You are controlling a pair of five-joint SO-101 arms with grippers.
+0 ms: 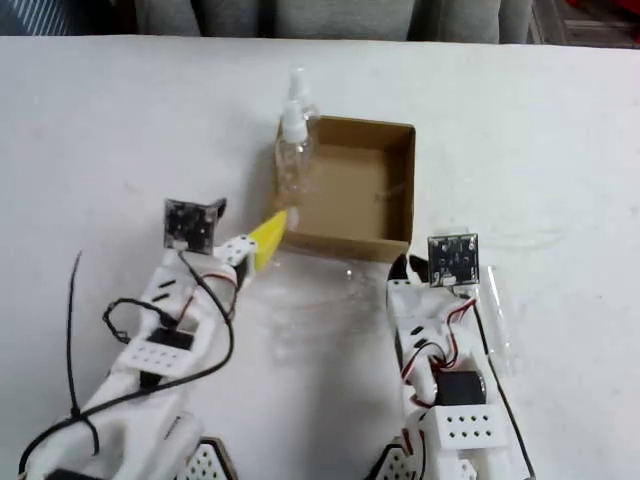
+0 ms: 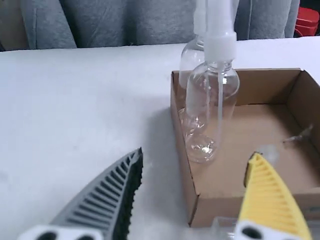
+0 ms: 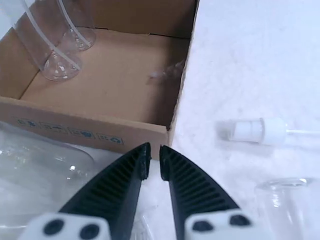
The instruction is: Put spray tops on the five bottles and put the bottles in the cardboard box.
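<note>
Done so far: Two bottles (image 1: 292,160) stand inside the cardboard box (image 1: 345,243), and both have white spray tops on.
Left to do: I think three bottles must still get tops and go in the box, since the task says five.
Where the done bottles are: They stand close together in one corner of the box, against the wall on the left arm's side. In the left wrist view one bottle (image 2: 212,100) stands in front of the other (image 2: 192,55).
How they look: They are clear and round, standing up straight. A thin tube runs down inside the front one, from its top toward the bottom.
Rest of the box: The brown floor is mostly bare, with plenty of room.
Loose spray top: One white spray top (image 3: 255,131) lies on its side on the white surface (image 1: 100,120), just outside the box on the right arm's side.
Open bottle: A clear bottle with no top (image 3: 287,200) sits near that loose top.
Other bottles: At least one more clear bottle (image 3: 45,160) lies in front of the box. I cannot tell how many are there.
Left claw: The left claw (image 2: 192,200) is wide apart and holds nothing. It is by the front corner of the box.
Right claw: The right claw (image 3: 152,167) is almost closed, with only a thin gap, and holds nothing. It is just in front of the box.
</note>
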